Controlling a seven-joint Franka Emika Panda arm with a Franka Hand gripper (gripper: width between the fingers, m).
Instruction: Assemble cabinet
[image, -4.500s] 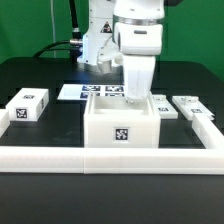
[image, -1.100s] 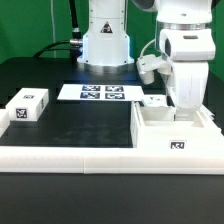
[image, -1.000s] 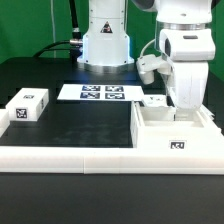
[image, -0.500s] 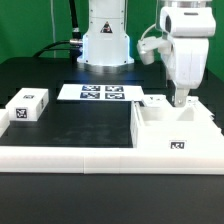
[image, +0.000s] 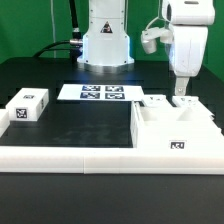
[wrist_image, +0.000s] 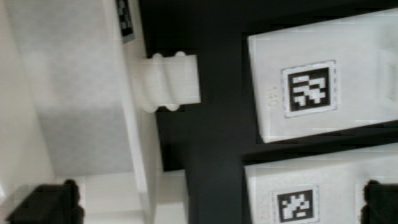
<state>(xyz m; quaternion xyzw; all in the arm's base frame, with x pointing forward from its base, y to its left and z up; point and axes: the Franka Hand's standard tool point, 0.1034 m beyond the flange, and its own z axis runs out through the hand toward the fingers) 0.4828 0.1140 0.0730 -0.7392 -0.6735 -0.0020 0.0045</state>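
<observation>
Hovering above the back edge of the large white plastic cabinet box (image: 176, 137), the tool (image: 181, 97) gapes wide, empty.

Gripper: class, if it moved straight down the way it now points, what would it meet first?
Probably the cabinet's rear wall: in the wrist view one finger of the open gripper hangs over it, the other over a tagged panel. Depth is unclear.

A ribbed peg (wrist_image: 169, 80) juts from the cabinet (wrist_image: 71, 110) wall; a tagged panel (wrist_image: 317, 85) and a second panel (wrist_image: 320, 190) lie near it on the black desk (wrist_image: 214, 150).
</observation>
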